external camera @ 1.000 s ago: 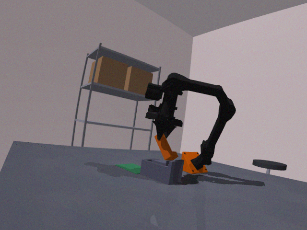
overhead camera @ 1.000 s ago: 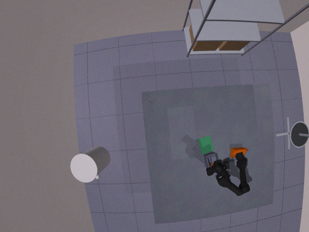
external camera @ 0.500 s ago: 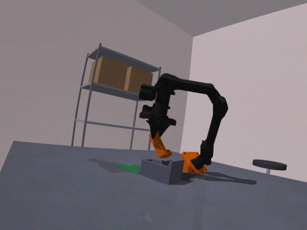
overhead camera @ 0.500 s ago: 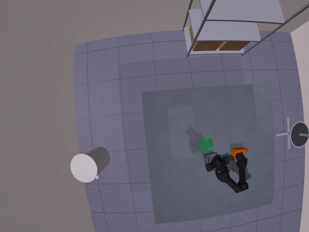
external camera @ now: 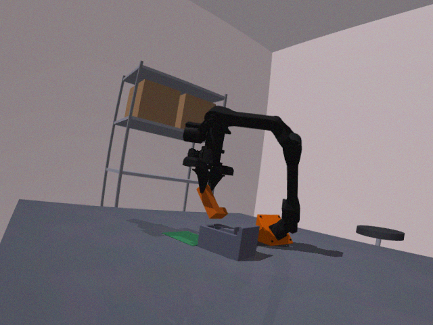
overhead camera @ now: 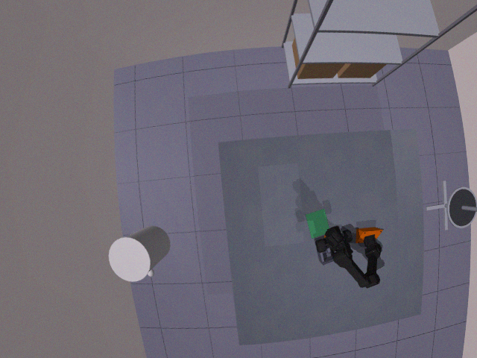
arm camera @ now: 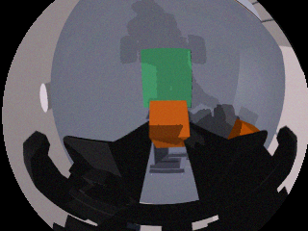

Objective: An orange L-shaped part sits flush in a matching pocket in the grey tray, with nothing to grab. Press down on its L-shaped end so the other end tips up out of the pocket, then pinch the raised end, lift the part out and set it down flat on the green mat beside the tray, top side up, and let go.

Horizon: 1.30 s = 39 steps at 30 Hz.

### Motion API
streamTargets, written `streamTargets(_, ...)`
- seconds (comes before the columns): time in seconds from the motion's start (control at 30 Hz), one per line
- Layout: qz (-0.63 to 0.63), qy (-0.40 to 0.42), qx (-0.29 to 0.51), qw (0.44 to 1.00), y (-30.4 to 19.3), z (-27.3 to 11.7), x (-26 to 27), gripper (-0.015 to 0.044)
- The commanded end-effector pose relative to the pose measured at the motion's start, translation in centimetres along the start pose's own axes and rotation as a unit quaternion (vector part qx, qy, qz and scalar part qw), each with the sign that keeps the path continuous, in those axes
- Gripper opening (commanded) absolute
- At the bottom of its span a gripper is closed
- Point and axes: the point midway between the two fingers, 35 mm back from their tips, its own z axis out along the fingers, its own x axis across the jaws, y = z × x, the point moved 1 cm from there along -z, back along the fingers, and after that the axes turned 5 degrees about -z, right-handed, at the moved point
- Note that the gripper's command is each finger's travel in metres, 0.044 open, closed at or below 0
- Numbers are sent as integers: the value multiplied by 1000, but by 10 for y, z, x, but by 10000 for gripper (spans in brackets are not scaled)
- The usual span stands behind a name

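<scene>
The orange L-shaped part (external camera: 210, 205) (arm camera: 168, 113) hangs in the air, steeply tilted, with its L-shaped end lowest. My gripper (external camera: 207, 190) (arm camera: 169, 125) is shut on its upper end. The lower end is above the grey tray (overhead camera: 326, 258) (external camera: 219, 243) and clear of it. In the exterior view the tray's pocket shows no part in it. The green mat (overhead camera: 317, 223) (external camera: 182, 237) (arm camera: 172, 77) lies beside the tray. In the top view the arm hides most of the part and some of the tray.
The arm's orange base mount (overhead camera: 367, 235) (external camera: 268, 227) (arm camera: 243, 129) stands on the table to the right of the tray. A shelf rack (overhead camera: 358, 48) (external camera: 127, 139) with brown boxes (external camera: 159, 103) and a round stool (overhead camera: 462, 206) (external camera: 379, 233) stand beyond the table.
</scene>
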Motion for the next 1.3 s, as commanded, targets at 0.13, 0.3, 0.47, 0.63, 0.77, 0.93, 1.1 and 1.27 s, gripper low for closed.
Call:
streamTargets(0.13, -1, -2, -2, 1000, 35, 0, -8, 0)
streamTargets(0.3, -2, -1, -6, 1000, 55, 0, -12, 0)
streamTargets(0.47, -2, 0, -8, 1000, 64, 0, -14, 0)
streamTargets(0.63, -2, -1, -6, 1000, 64, 1, -14, 0)
streamTargets(0.77, -2, -6, -2, 1000, 64, 6, -13, 0)
streamTargets(0.93, -3, -11, 2, 1000, 64, 14, -13, 0)
streamTargets(1.1, -4, -14, 5, 1000, 64, 22, -13, 0)
streamTargets(1.27, -4, -16, 7, 1000, 64, 30, -13, 0)
